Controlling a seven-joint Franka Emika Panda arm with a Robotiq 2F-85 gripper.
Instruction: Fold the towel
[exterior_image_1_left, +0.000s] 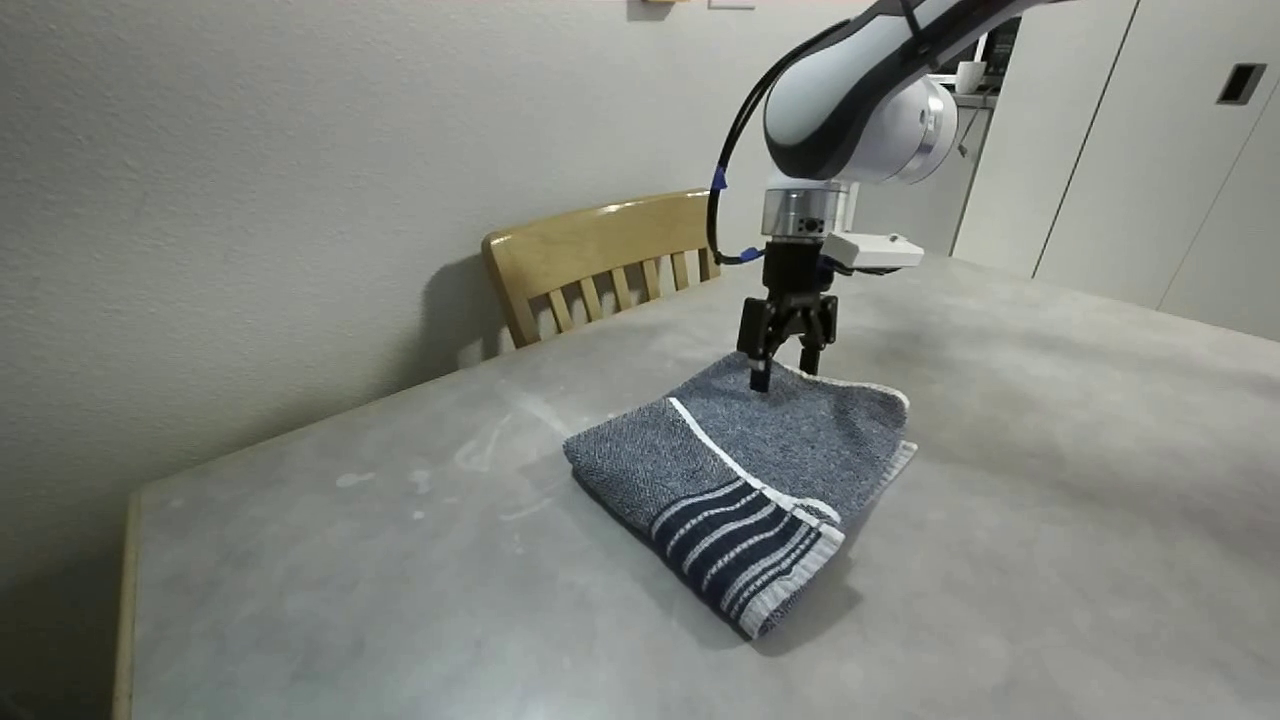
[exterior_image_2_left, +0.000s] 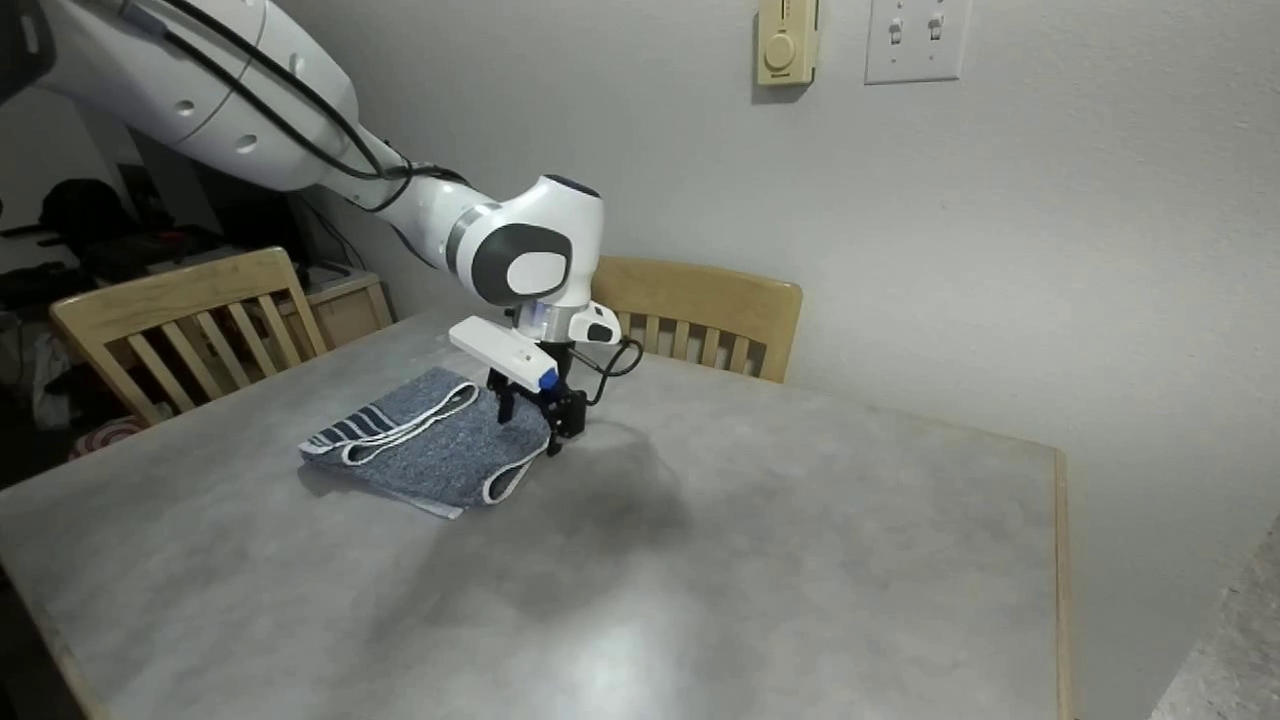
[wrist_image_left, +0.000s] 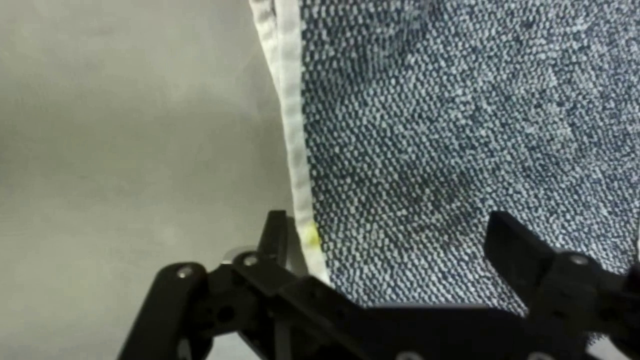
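Observation:
The towel (exterior_image_1_left: 790, 430) lies partly folded on the grey table, with one part doubled over the rest. Its white-striped band is at the end away from my gripper. It also shows in an exterior view (exterior_image_2_left: 460, 460), where the white edging curls up in loops. My gripper (exterior_image_1_left: 785, 374) is open and points down at the towel's far end; it also shows in an exterior view (exterior_image_2_left: 530, 433). In the wrist view the gripper (wrist_image_left: 388, 217) straddles the towel's white edge (wrist_image_left: 297, 165): one finger is over bare table just outside it, the other over the cloth. Nothing is gripped.
The table (exterior_image_1_left: 350, 580) stands against a wall. A wooden chair (exterior_image_1_left: 600, 235) is behind the table near the arm, and another chair (exterior_image_2_left: 190, 300) stands at its side. The table's wood-trimmed edge (exterior_image_2_left: 1062, 580) shows in both exterior views.

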